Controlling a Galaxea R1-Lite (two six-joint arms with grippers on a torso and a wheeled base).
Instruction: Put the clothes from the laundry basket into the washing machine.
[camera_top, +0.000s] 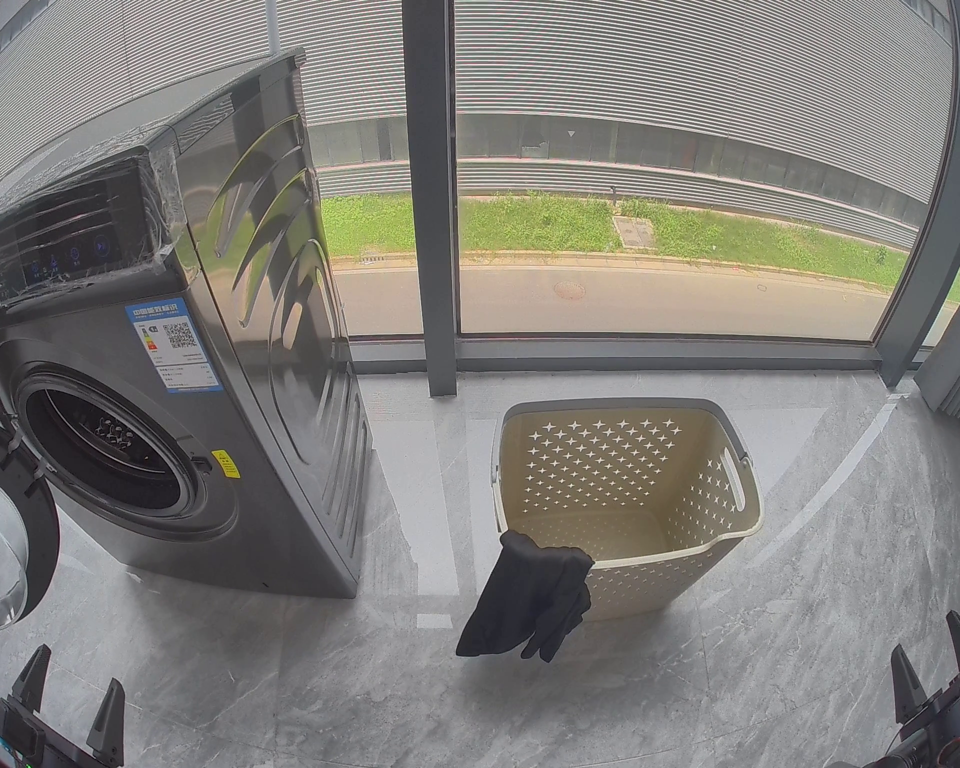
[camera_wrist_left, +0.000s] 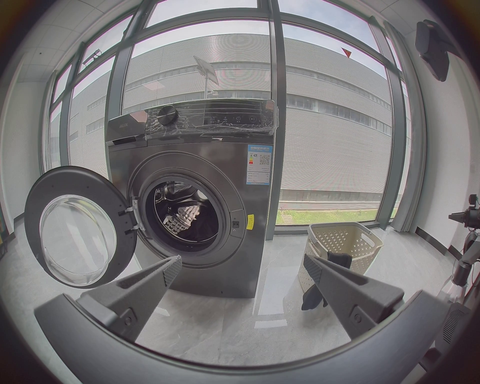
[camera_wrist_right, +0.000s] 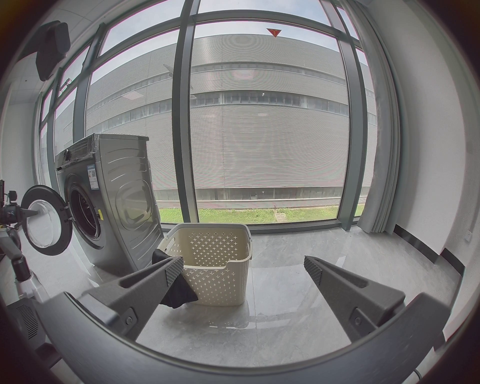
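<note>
The left gripper (camera_top: 70, 690) is spread open and empty, well apart from the basket (camera_top: 620, 405) on its near left. The right gripper (camera_top: 928, 650) is also open and empty, on the basket's near right. A black, limp, crumpled cloth (camera_top: 525, 595) drapes over the basket's near rim and hangs down its outer wall. The basket is cream with star-shaped holes. The grey washer (camera_top: 250, 300) stands left of the basket with its door (camera_wrist_left: 75, 227) swung open.
</note>
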